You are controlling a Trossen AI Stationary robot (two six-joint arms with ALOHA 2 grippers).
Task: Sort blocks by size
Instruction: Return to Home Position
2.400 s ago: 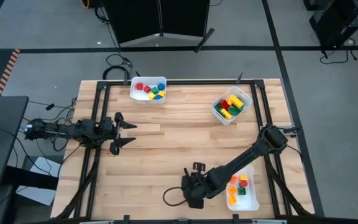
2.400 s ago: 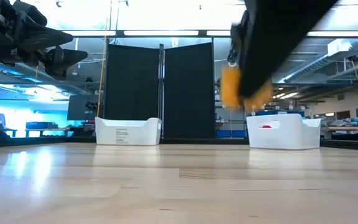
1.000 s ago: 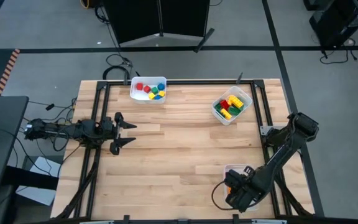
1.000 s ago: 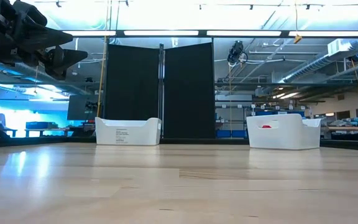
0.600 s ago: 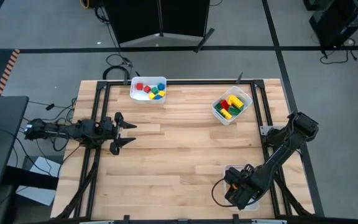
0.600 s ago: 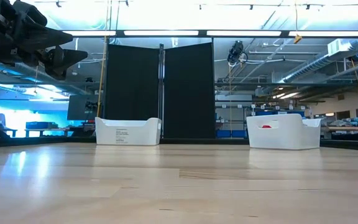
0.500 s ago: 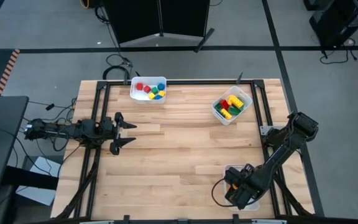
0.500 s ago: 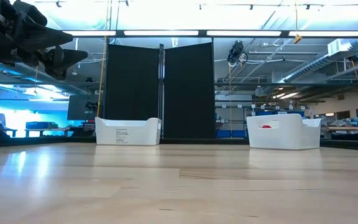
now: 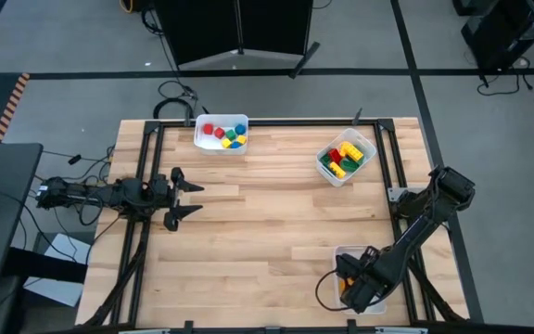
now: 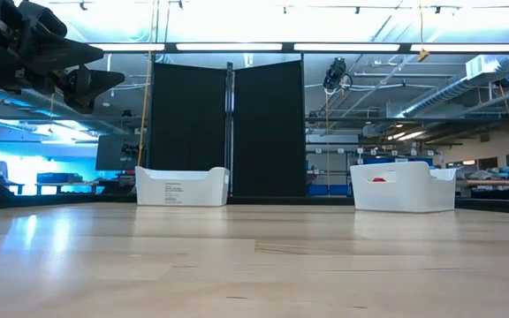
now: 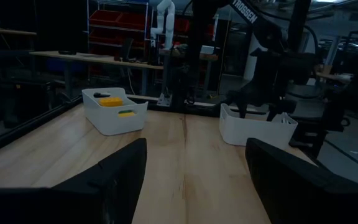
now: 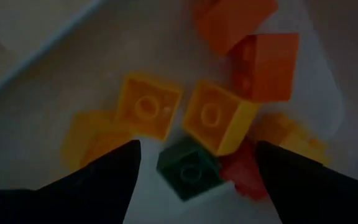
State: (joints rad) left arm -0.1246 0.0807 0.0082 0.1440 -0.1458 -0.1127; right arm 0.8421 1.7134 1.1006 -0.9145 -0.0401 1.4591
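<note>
My right gripper [image 12: 194, 186] hangs open over the white bin [image 9: 349, 250] at the table's near right, fingers pointing down. Below it, loose on the bin's floor, lie about four yellow blocks [image 12: 148, 106] [image 12: 216, 118], two orange blocks [image 12: 266, 59], a green block [image 12: 188, 165] and a red block [image 12: 244, 171]. In the high view the arm [image 9: 369, 274] covers most of this bin. My left gripper [image 9: 195, 198] waits open and level above the table's left side, holding nothing.
A white bin [image 9: 221, 133] with small red, blue, yellow and green blocks stands at the far edge, left of the middle. Another white bin [image 9: 346, 158] with longer yellow, red and green blocks stands at the far right. Bare wood [image 9: 267, 223] lies between them.
My right arm has swung from the table's near middle toward the right edge and now stands over the near right bin. Over the last second it has barely shifted there. It has left the low view, along with the orange block that showed there at first.
</note>
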